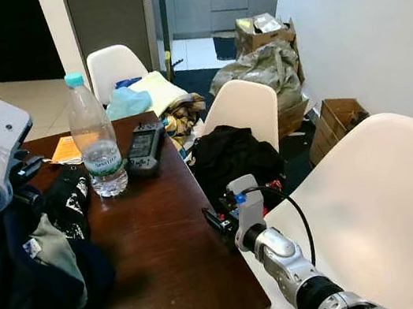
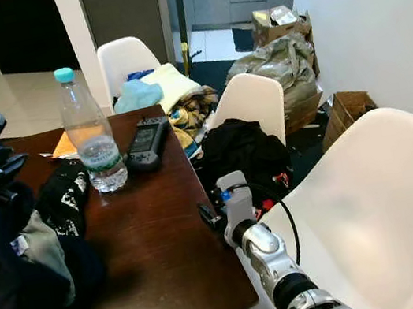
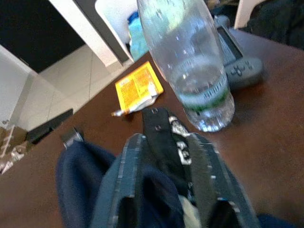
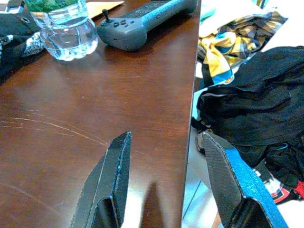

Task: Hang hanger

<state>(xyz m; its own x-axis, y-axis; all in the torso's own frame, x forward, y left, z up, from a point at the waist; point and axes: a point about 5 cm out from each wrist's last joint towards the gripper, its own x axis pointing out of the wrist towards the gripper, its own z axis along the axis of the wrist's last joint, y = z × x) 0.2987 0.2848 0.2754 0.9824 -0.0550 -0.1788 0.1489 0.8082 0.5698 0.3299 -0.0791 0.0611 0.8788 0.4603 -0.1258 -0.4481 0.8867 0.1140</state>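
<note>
Left gripper [image 3: 164,161] jaws open above dark clothing [image 1: 26,266] atop counter [image 1: 166,242]; right gripper [image 4: 166,185] spread at edge; water bottle [image 1: 96,138] risks being toppled if garment's dragged

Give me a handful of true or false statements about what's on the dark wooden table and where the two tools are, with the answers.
1. The water bottle stands upright on the table. True.
2. The bottle's cap is red. False: it is teal.
3. A grey handheld game controller lies beside the bottle. True.
4. The right tool is clamped on the controller. False: it is open at the table's edge, holding nothing.
5. The left tool is open above dark clothing. True.
6. The chair by the table's side is bare. False: a black garment lies on it.
</note>
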